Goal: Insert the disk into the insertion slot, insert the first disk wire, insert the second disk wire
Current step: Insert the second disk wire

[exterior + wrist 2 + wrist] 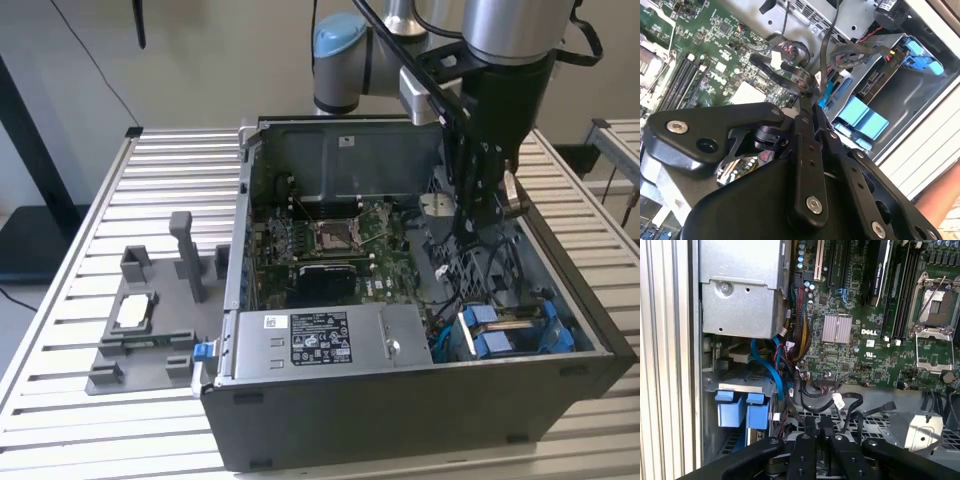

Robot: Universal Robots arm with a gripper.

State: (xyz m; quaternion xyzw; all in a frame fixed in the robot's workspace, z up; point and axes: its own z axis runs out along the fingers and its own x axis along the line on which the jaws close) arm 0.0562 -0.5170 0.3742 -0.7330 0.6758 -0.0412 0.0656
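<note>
My gripper (466,232) reaches down into the open computer case on the exterior view's right side. Its black fingers (810,426) stand together in both wrist views, with the tips (809,97) pinched on a black disk wire (782,72) that loops over the case floor with a white tag. The insertion slot (548,322), a grey bay with blue rails and tabs (740,409), lies just beyond the fingertips, towards the case's front corner. The disk (873,82) sits inside the slot, connector end facing the gripper. A blue wire (771,365) runs beside the bay.
The green motherboard (330,245) fills the case floor, with a silver heatsink (837,329) on it. A label-bearing silver box (320,345) spans the case's near wall. Bundled cables (800,335) crowd between box and bay. A grey fixture (150,320) stands on the slatted table (60,400).
</note>
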